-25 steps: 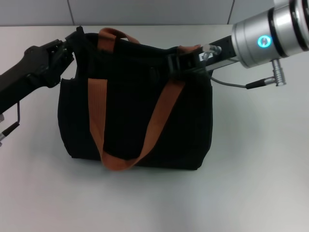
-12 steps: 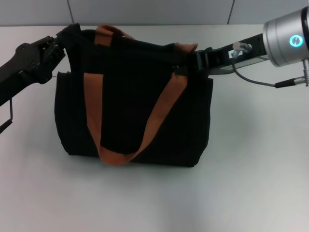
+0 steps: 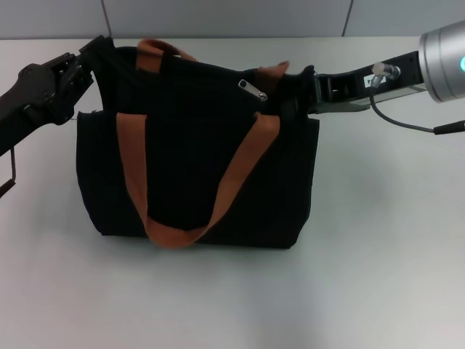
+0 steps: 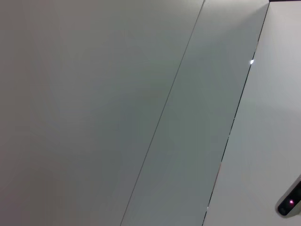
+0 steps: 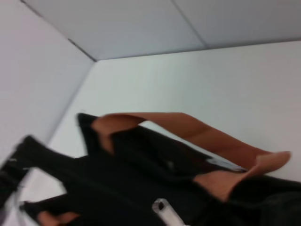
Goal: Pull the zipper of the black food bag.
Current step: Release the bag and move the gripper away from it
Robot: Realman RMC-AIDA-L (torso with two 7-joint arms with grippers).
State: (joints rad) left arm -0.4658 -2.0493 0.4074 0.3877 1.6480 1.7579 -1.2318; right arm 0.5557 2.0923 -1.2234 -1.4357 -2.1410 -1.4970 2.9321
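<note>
The black food bag [image 3: 196, 167] stands upright in the middle of the table, with two rust-orange handles [image 3: 251, 156]. The silver zipper pull [image 3: 251, 89] lies on the bag's upper edge, right of centre, with nothing holding it. It also shows in the right wrist view [image 5: 164, 211], below the bag's orange handle [image 5: 188, 127]. My left gripper [image 3: 93, 57] is shut on the bag's top left corner and holds it raised. My right gripper [image 3: 294, 91] is at the bag's top right end, just right of the zipper pull.
The white table [image 3: 378, 254] surrounds the bag, with a grey panelled wall [image 3: 218, 18] behind it. A cable [image 3: 407, 125] hangs under my right arm. The left wrist view shows only wall panels [image 4: 117, 117], table and a black device with a small pink light.
My right gripper has moved right along the bag's top edge, from near the middle to its right end. The zipper pull now shows uncovered. My left gripper and the bag have shifted slightly left.
</note>
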